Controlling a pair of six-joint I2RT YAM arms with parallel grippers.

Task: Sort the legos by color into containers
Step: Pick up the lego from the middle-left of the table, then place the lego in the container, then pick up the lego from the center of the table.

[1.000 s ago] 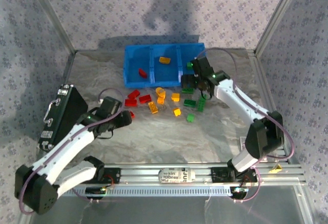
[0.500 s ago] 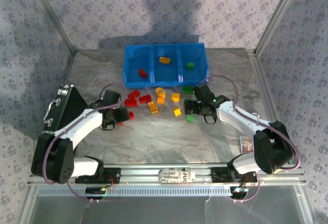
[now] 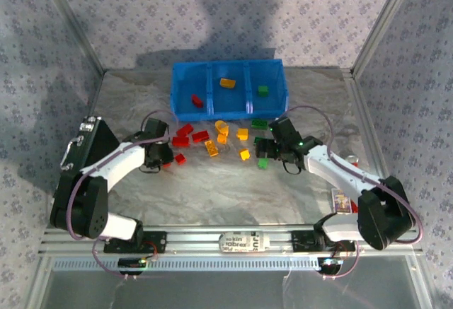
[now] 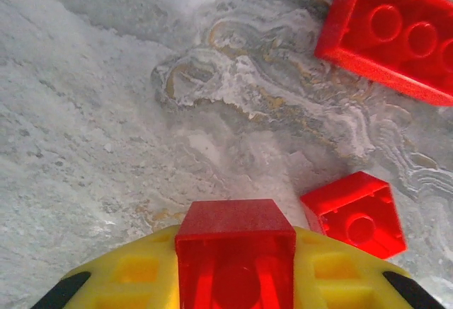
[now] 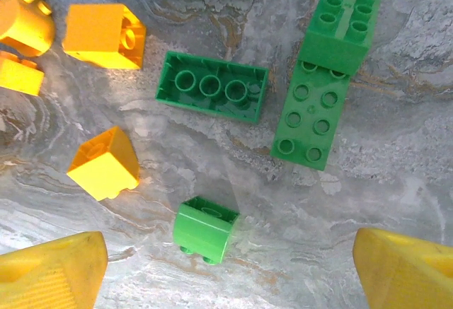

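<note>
Left gripper (image 3: 164, 155) is clamped on a small red plastic brick (image 4: 236, 252) at the pile's 9 o'clock. The grip looks shallow, so it could slip before reaching the blue three-compartment plastic bin (image 3: 212, 114) at the surface's (image 3: 212, 189) 12 o'clock. Right gripper (image 5: 228, 270) is wide open and empty over a small green plastic brick (image 5: 205, 229).

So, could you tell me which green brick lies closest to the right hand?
The small square green brick, alone just ahead of the right hand; the other green bricks all lie farther off, beyond it.
</note>
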